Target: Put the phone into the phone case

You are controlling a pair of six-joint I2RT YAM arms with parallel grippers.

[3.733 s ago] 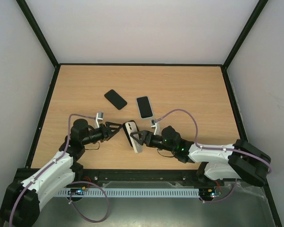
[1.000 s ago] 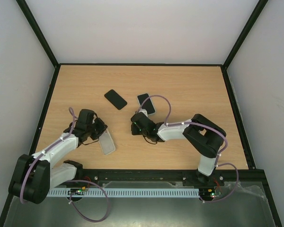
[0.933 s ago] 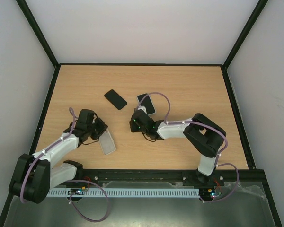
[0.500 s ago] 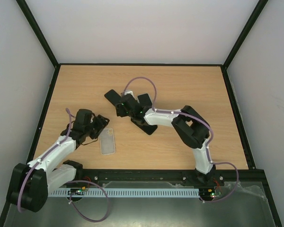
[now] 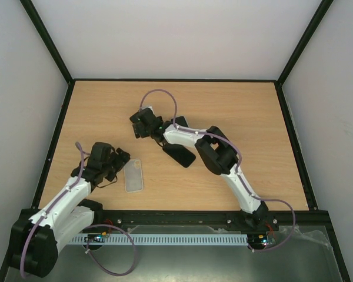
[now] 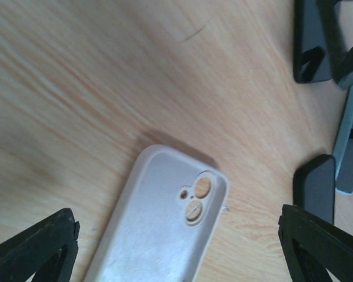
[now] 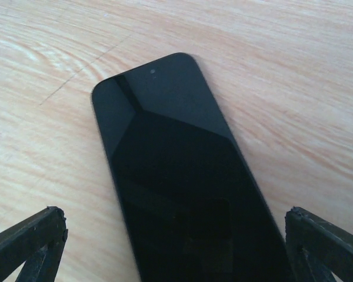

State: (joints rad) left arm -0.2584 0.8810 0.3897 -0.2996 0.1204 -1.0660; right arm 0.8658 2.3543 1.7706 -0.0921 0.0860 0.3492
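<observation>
The pale translucent phone case [image 5: 133,175] lies flat on the wood table, inside up, camera cutout at its far end. It fills the lower middle of the left wrist view [image 6: 159,229]. My left gripper [image 5: 120,158] is open and empty just left of the case, with its fingertips [image 6: 35,247] wide either side of it. The black phone [image 5: 135,118] lies screen up at the far left-centre. My right gripper [image 5: 143,125] is open right at it, and in the right wrist view the phone [image 7: 182,188] lies between the spread fingertips [image 7: 26,244].
A dark flat rounded object [image 5: 180,154] lies on the table under my stretched right arm; it also shows at the right of the left wrist view [image 6: 315,187]. Black frame rails [image 5: 59,135] and white walls bound the table.
My right gripper has swung further left onto the black phone. My left arm has come down and a little to the left, just beside the case. The case has stayed flat on the table.
</observation>
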